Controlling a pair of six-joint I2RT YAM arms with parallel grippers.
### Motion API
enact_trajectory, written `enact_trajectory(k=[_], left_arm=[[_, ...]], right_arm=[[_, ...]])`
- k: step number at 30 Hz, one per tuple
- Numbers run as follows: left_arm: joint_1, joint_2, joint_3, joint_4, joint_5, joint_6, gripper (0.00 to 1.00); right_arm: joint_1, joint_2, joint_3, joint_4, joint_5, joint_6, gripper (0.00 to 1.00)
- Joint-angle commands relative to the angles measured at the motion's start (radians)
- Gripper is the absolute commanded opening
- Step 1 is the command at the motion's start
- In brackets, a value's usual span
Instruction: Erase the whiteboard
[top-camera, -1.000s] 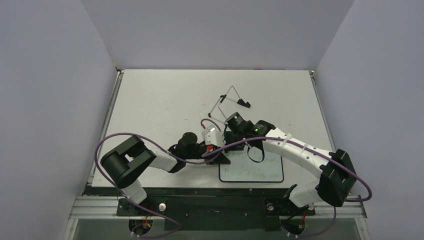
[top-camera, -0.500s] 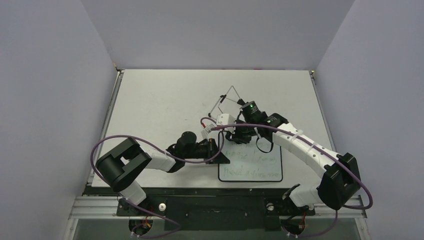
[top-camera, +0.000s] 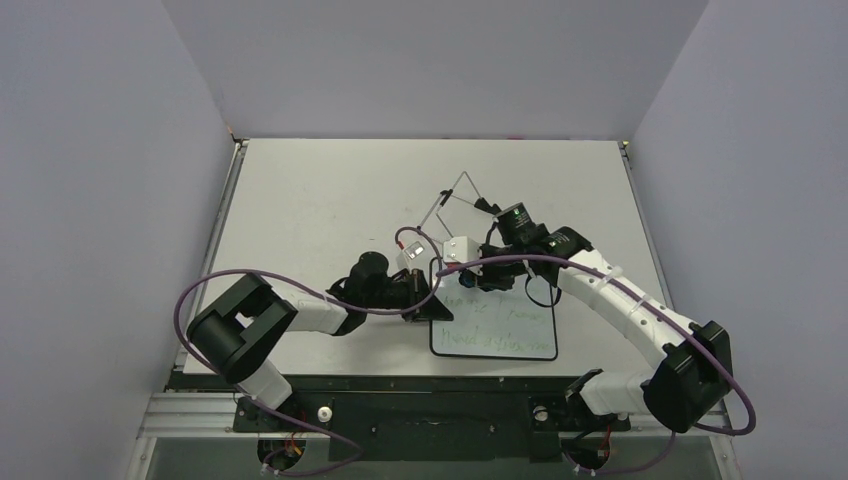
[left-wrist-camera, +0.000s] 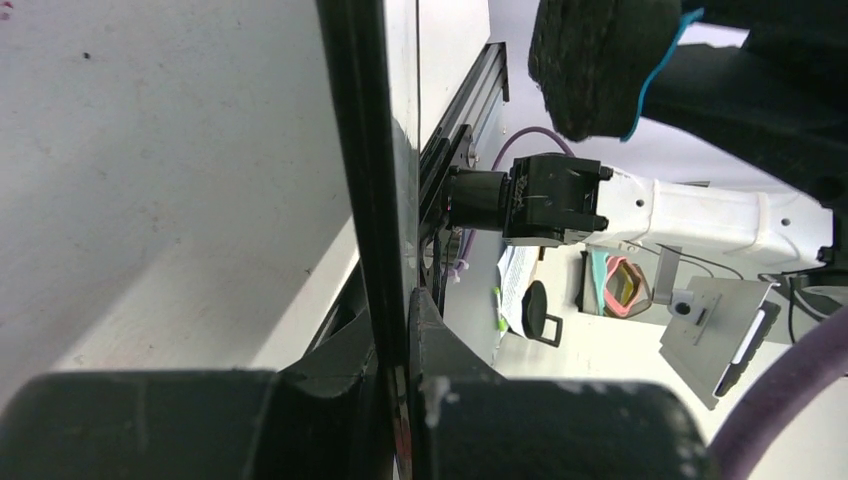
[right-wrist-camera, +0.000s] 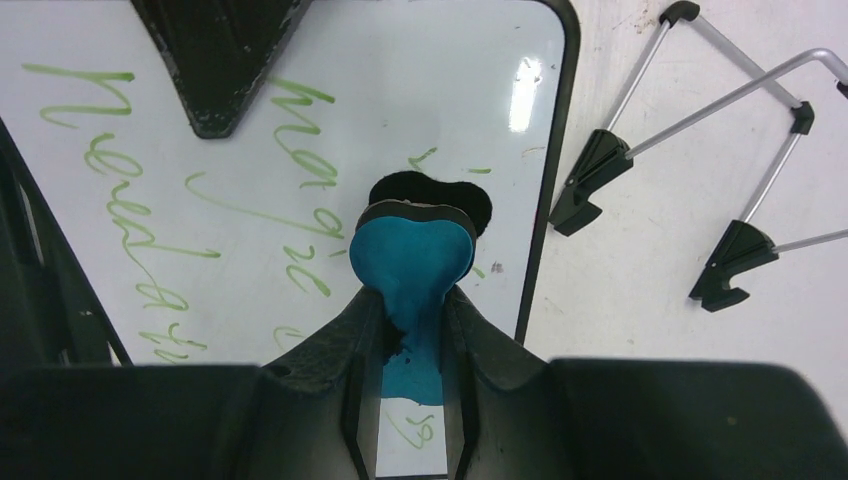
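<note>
The whiteboard (top-camera: 497, 322) lies near the table's front edge, with green handwriting across its white face (right-wrist-camera: 420, 80). My left gripper (top-camera: 432, 300) is shut on its left edge. In the left wrist view that edge is a black vertical strip (left-wrist-camera: 362, 150) running down into the left gripper (left-wrist-camera: 392, 310). My right gripper (right-wrist-camera: 412, 300) is shut on a blue-and-black eraser (right-wrist-camera: 412, 250), whose felt hangs above the board near its far edge. The eraser (left-wrist-camera: 598, 60) also hangs over the board in the left wrist view. From above, the right gripper (top-camera: 490, 273) sits over the board's far edge.
A wire easel stand (top-camera: 457, 200) with black feet (right-wrist-camera: 590, 180) lies on the table just beyond the board's far edge. Purple cables loop over both arms. Walls close in the table on the left, right and back.
The right gripper has carried the eraser away from me and rightward to the board's far edge. The left gripper has drawn the board slightly left and turned it a little.
</note>
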Motion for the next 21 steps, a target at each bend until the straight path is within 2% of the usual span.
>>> enact_trajectory(k=[1,6,13,16,21], left_arm=[[0.034,0.014,0.073,0.057,0.095,-0.042,0.00],[0.041,0.034,0.078,0.087,0.109,-0.055,0.00],[0.041,0.038,0.076,0.093,0.111,-0.034,0.00],[0.040,0.035,0.067,0.105,0.113,-0.032,0.00],[0.040,0.034,0.055,0.111,0.109,-0.025,0.00]], right_arm=[[0.010,0.017,0.040,-0.003,-0.012,-0.107,0.00],[0.048,0.132,0.098,0.036,0.046,-0.109,0.00],[0.127,0.179,0.084,0.073,0.097,-0.045,0.00],[0.108,0.238,0.118,0.030,0.143,-0.032,0.00],[0.030,0.260,0.125,0.083,0.218,0.087,0.00]])
